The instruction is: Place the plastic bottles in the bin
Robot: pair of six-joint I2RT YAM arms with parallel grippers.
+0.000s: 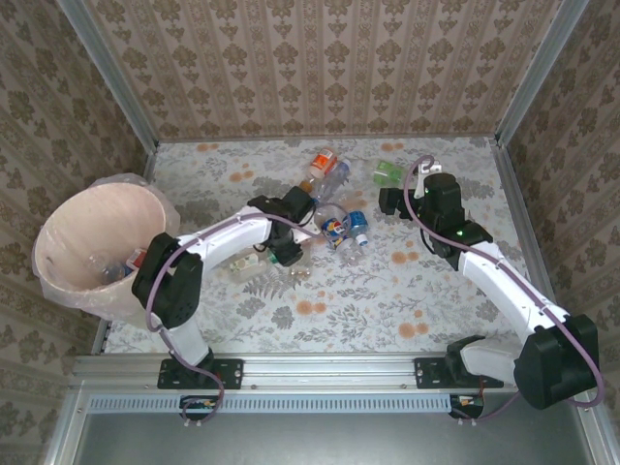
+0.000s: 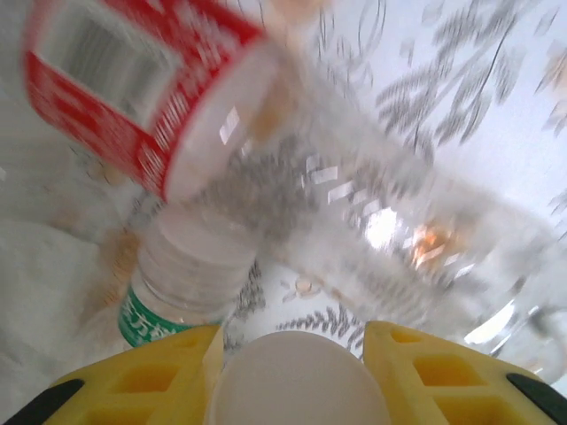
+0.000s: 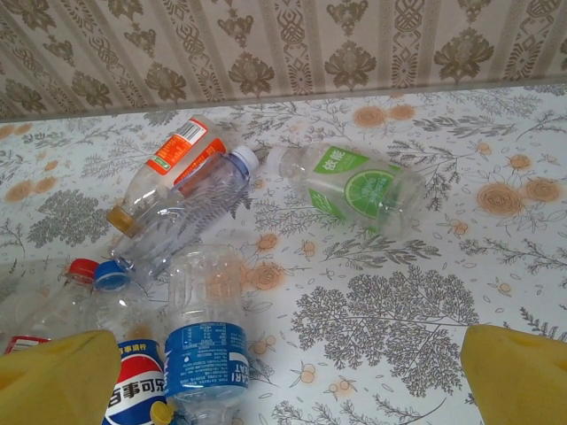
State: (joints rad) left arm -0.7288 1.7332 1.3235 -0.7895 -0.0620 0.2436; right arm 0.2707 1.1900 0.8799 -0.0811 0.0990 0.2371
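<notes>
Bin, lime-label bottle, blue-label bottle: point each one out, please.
bin (image 1: pixel 92 223), top external view, bare inner wall.
lime-label bottle (image 3: pixel 350 181), right wrist view, on its green label.
blue-label bottle (image 3: pixel 205 350), right wrist view, on its blue label.

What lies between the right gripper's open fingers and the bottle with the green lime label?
Nothing visible. Bare flowered tablecloth runs from the right gripper to the green-labelled bottle; the blue-labelled bottle lies beside that path, not across it.

Lab test booth: wallpapered panels (image 1: pixel 320 58) in aluminium framing (image 1: pixel 329 371).
</notes>
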